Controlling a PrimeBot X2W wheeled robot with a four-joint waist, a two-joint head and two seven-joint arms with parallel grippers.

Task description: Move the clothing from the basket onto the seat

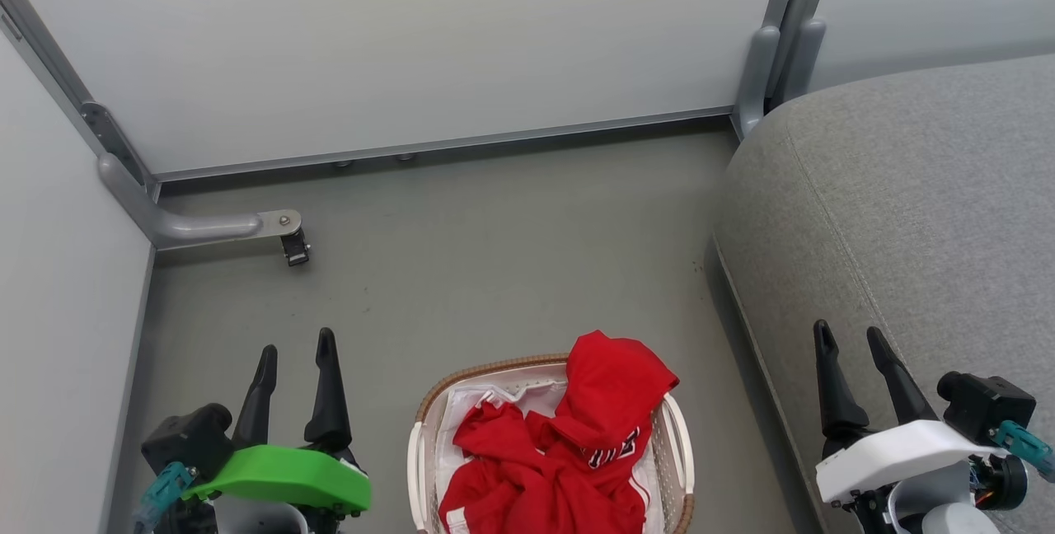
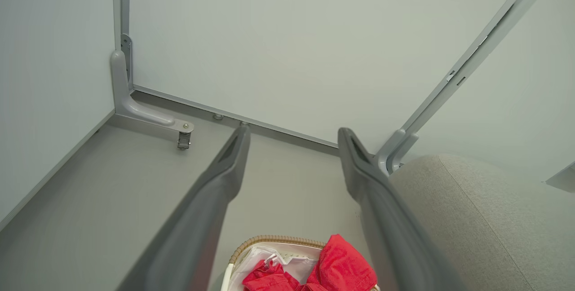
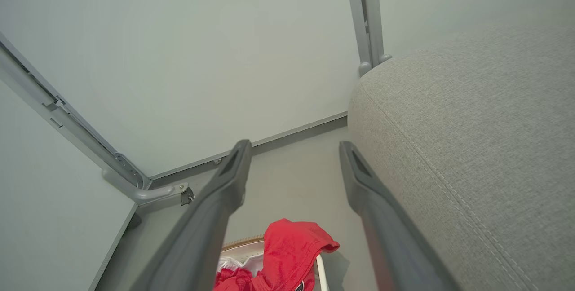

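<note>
Task looks unstarted: bright red soft sports clothing with white stripe trim (image 1: 569,443) lies heaped in the small oval cream-white perforated plastic basket with a brown woven rim (image 1: 486,371), one piece humped over the far rim. The large light-grey fabric-upholstered seat (image 1: 907,204) is just right of the basket, with no red on its visible part. Left gripper (image 1: 297,342) and right gripper (image 1: 847,330) flank the basket, fingers spread wide, grasping nothing, clear of the cloth. Everything is left to do: grab, lift, carry right, drop.
</note>
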